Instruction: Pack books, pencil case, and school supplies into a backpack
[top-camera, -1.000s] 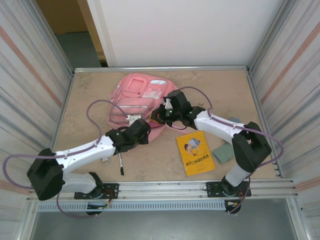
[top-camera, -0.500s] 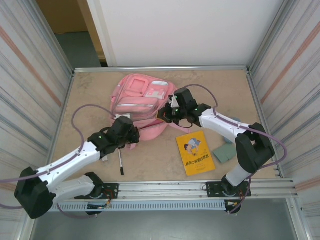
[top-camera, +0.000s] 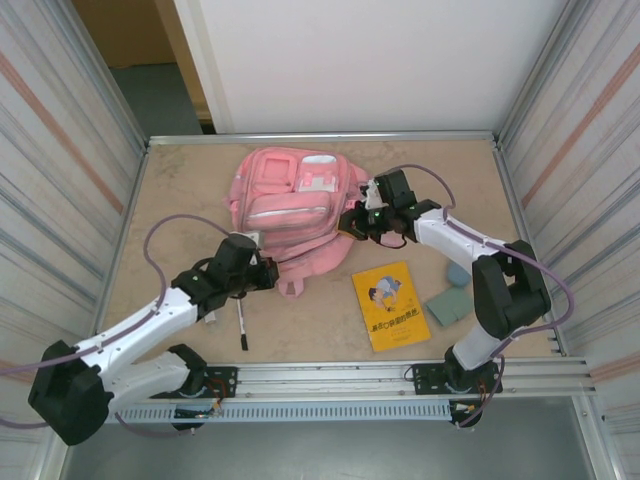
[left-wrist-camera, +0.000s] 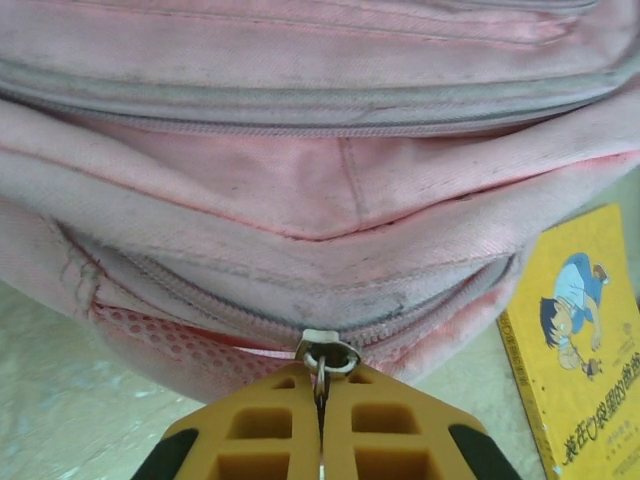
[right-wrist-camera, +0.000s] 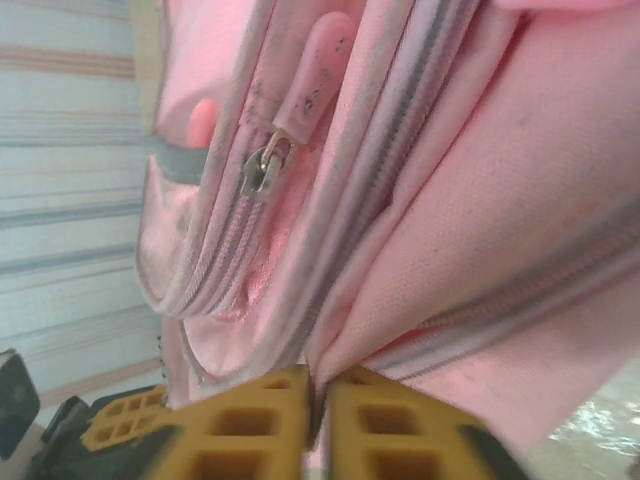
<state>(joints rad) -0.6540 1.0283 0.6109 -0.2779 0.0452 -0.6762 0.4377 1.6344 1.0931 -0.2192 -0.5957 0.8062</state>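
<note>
The zip pull (left-wrist-camera: 322, 356) at the near edge of the backpack (top-camera: 290, 205), on the tabletop (top-camera: 180, 200), is pinched in the closed left end effector (left-wrist-camera: 322, 400), while it cannot be told whether the right end effector (right-wrist-camera: 318, 395), at its right side, grips.

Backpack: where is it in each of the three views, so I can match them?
Top external: backpack mid-table, toward the far edge.
Left wrist: across the upper picture; left hand pinches its zip pull.
Right wrist: most of the picture; a fold between the right hand's fingers.
Landmark: yellow book, near-right of it from above, right edge in left wrist.
</note>
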